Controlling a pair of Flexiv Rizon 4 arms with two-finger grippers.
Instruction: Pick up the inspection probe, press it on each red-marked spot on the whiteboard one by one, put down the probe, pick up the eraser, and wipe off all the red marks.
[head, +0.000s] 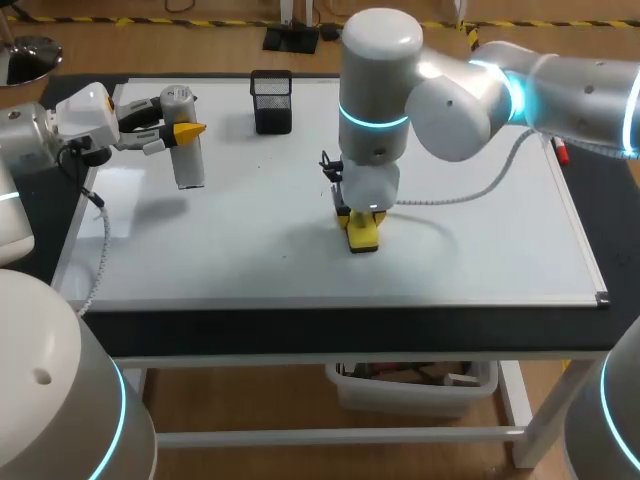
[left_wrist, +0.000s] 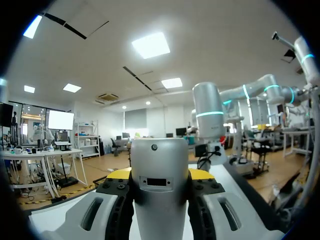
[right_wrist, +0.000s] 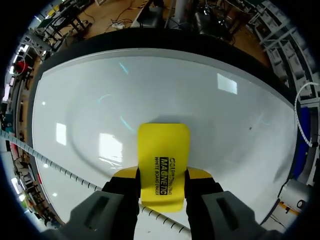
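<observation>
Your right gripper (right_wrist: 162, 175) clamped on eraser (right_wrist: 164, 165), pressed down on whiteboard (head: 480, 230) near middle; eraser long axis runs straight ahead from fingers. No red marks visible ahead. Your left gripper (head: 180, 135) grasps probe (head: 188, 165) upright, well apart at board's left

Three viewpoints, one table.
Head: high behind, looking down over the whole whiteboard (head: 250, 245). Left wrist: level, close behind the probe (left_wrist: 160, 185), facing the right arm (left_wrist: 209, 120). Right wrist: straight down, close over the eraser (right_wrist: 164, 167), also seen overhead.
</observation>
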